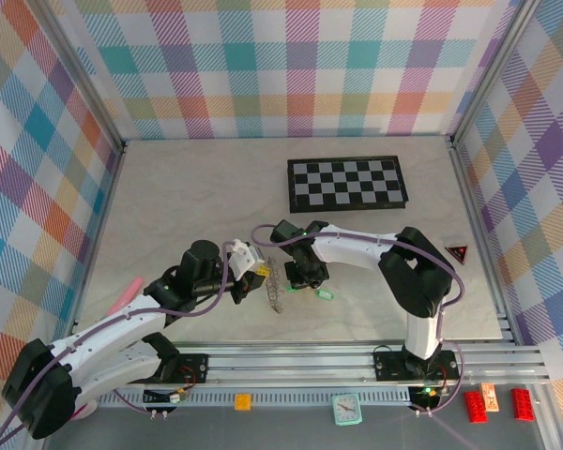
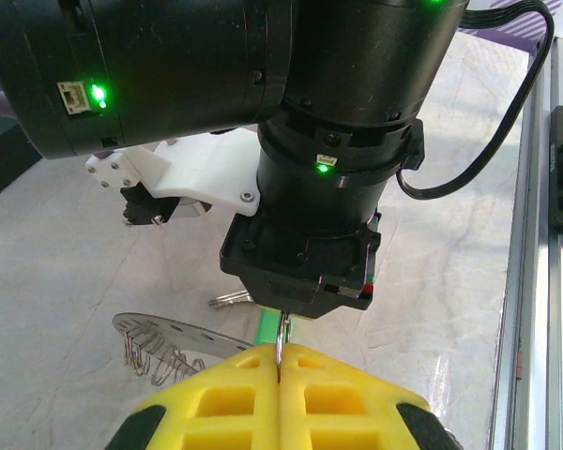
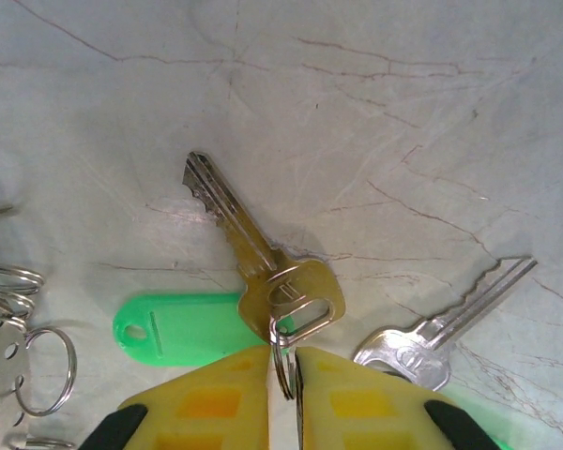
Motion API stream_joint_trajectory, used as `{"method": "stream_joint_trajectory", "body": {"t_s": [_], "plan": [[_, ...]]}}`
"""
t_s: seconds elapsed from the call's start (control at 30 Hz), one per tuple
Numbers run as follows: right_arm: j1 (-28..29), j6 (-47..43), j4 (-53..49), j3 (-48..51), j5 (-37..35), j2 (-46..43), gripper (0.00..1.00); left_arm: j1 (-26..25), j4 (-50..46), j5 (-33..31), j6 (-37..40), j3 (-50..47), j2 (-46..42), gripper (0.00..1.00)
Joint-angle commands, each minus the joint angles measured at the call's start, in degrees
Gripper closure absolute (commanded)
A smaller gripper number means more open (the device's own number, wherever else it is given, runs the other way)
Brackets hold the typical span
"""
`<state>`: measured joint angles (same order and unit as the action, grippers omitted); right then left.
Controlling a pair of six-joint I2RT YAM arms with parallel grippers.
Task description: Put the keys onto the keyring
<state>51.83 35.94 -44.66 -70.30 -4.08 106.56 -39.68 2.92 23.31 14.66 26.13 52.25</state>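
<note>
My left end effector (image 2: 280, 361) is shut on a wire loop (image 2: 279, 331). The right end effector (image 3: 283, 356) is still part open around the split ring (image 3: 283, 373) of the brass key (image 3: 253, 253), so I'd close it slowly.

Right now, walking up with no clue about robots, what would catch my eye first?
The left hand and right hand meet in the middle of the table, each with yellow fingers at a thin wire ring. Under the right hand lie a brass key, a green tag and a silver key; a checkerboard sits at the back.
</note>
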Motion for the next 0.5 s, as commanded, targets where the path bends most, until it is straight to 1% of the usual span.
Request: {"method": "stream_joint_trajectory", "body": {"t_s": [0.0,0.1,0.2,0.37,0.47], "plan": [[0.5,-0.2,-1.0,-0.5,-0.1,0.1,0.88,-0.5,-0.8,0.9,0.8,1.5,-0.9,1.00],[0.5,-0.1,-1.0,-0.5,-0.2,0.0,0.91,-0.6,-0.8,0.9,0.9,1.5,-0.8,1.00],[0.5,-0.2,-1.0,-0.5,-0.1,0.2,0.91,-0.5,-0.9,0.9,0.9,1.5,-0.9,1.00],[0.5,-0.3,-1.1,-0.5,-0.1,0.4,0.87,-0.6,-0.9,0.9,0.9,1.5,-1.0,1.00],[0.5,-0.3,-1.1,-0.5,-0.2,0.4,0.87,-0.6,-0.9,0.9,0.8,1.5,-1.0,1.00]]}}
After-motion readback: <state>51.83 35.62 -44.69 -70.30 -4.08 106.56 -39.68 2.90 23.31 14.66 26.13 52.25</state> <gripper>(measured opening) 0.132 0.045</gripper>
